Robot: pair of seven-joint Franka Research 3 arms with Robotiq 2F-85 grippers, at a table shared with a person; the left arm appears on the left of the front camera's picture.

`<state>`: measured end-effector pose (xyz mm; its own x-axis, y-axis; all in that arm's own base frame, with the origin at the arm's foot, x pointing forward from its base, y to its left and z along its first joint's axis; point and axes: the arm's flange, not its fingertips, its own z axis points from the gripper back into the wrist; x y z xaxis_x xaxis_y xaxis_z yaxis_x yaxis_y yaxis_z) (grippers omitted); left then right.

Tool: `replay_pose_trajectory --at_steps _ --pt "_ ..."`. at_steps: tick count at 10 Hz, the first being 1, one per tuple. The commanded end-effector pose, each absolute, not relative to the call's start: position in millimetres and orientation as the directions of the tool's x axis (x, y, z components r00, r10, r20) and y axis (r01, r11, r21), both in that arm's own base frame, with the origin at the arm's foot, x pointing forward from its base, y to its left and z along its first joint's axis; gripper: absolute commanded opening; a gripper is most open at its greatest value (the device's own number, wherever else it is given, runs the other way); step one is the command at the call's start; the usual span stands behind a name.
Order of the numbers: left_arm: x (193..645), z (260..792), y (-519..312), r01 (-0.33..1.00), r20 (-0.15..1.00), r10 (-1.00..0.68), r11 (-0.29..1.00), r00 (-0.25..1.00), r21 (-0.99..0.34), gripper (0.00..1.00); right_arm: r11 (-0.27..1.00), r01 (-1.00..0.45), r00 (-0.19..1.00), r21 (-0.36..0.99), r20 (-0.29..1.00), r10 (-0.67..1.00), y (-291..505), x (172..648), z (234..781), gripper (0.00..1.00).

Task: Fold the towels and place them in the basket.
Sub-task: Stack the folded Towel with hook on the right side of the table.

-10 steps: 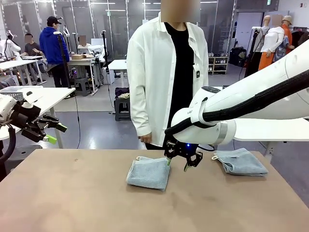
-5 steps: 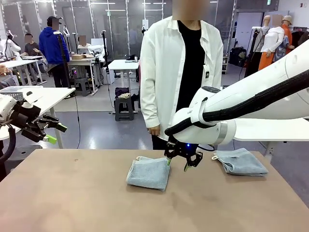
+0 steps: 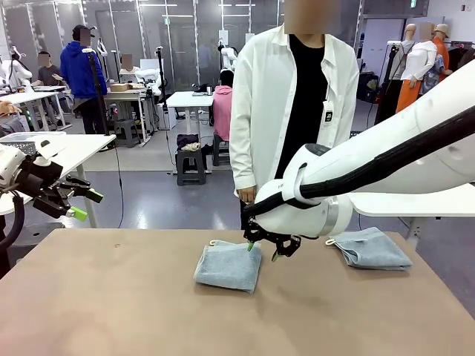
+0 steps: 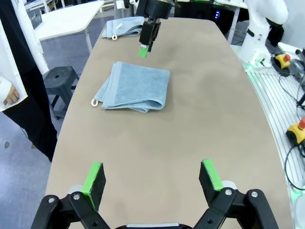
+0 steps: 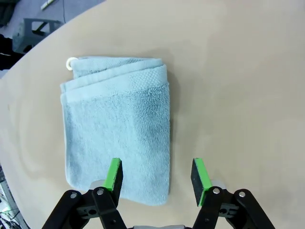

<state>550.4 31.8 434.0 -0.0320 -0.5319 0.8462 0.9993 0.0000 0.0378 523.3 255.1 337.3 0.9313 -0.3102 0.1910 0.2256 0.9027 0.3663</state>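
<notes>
Front view. Your right gripper [image 3: 263, 250] hangs low over the right edge of a folded towel [image 3: 228, 265] at mid-table, fingers spread with nothing between them; that stance suits a pinch on the edge, in my judgement. A second folded towel [image 3: 369, 248] lies well apart at the far right of the table [image 3: 111, 304], near the person [image 3: 293, 111] standing at the far side with arms down. Your left gripper [image 3: 74, 202] is parked off the table's left edge, held high, probably to leave the work area free; from here you can tell it is open and empty.

Left wrist view. Your left gripper [image 4: 152, 179] has its green pads [image 4: 94, 176] wide apart and empty, looking down the bare tabletop [image 4: 200, 109]. Ahead lies the folded towel [image 4: 133, 87], its white loop [image 4: 95, 101] on the side toward the person. The right gripper [image 4: 145, 47] hovers just beyond it, and the second towel [image 4: 121, 26] rests farther off.

Right wrist view. Your right gripper [image 5: 156, 177] is apart and unloaded. One fingertip [image 5: 113, 174] stands above the towel [image 5: 116, 129], the other over bare table [image 5: 238, 95], so the towel's long side falls between them. The folded layers and the loop [image 5: 71, 61] sit at the far end.

Basket: no position can be given from these views; the towels look folded, and placing them is the step left.
</notes>
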Motion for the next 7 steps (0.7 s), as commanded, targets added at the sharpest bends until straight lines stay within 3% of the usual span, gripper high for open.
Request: replay_pose_trajectory --at_steps 1,7 --pt "550 436 31 0.999 0.845 -0.534 -0.001 -0.036 0.042 1.0 0.885 0.251 0.921 0.391 0.186 -0.343 270 525 315 0.73" --pt "550 436 31 0.999 0.845 -0.534 -0.001 -0.036 0.042 1.0 0.884 0.253 0.912 0.394 0.208 -0.353 286 534 291 0.73"
